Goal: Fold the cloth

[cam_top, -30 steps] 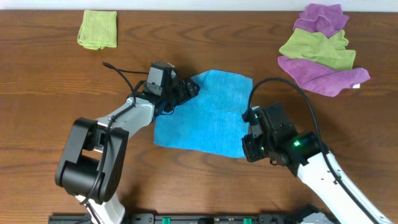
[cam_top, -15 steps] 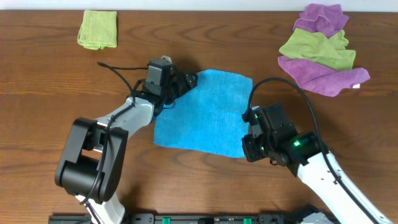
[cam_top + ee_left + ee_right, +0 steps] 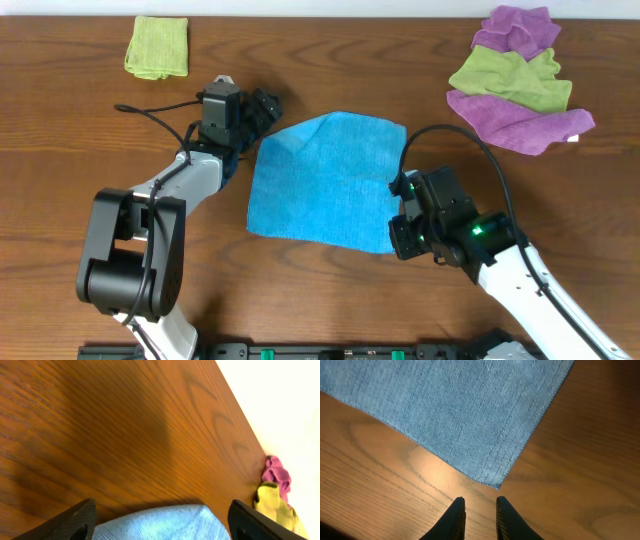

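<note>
Overhead, my right jaws are hidden under the wrist housing. The left wrist view cuts the cloth (image 3: 325, 180) off at the bottom edge. The cloth lies spread out mid-surface (image 3: 80, 190). My left gripper (image 3: 262, 103) is just off its 10 o'clock corner, jaws spread wide and empty. My right gripper (image 3: 480, 505) is at its 4 o'clock corner, jaws nearly together with a narrow gap, holding nothing, just short of the cloth.

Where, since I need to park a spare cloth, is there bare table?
Bare wood lies along the far edge between the folded green cloth and the purple-green pile, and outside the left arm. Crowded: the blue cloth, the right arm at its corner.
</note>
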